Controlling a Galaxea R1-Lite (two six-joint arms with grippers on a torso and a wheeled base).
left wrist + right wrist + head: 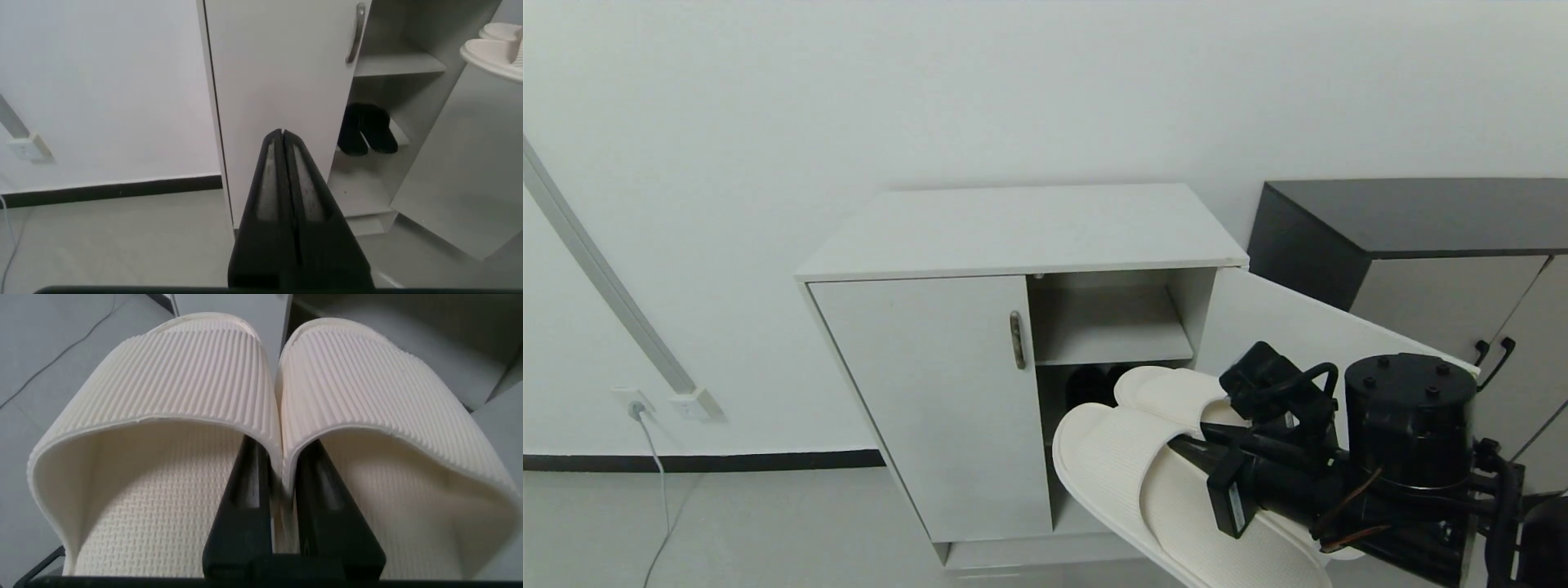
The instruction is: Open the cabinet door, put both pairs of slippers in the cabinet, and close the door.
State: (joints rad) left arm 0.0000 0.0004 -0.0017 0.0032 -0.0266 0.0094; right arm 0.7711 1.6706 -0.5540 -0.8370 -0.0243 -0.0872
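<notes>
right arm: black, round screw-topped joint | looped black cable, reddish wires | left tool: black, tapered

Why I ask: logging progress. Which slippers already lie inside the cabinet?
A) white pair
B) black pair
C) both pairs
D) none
B: the black slippers sit inside the open cabinet, while the right tool clamps the white slippers outside it.

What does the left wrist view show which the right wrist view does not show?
Left wrist view: the shut left gripper, the closed cabinet door with its handle, and black slippers inside the cabinet. Right wrist view: the right gripper clamping the white slippers by their inner edges. Both: those white slippers.
</notes>
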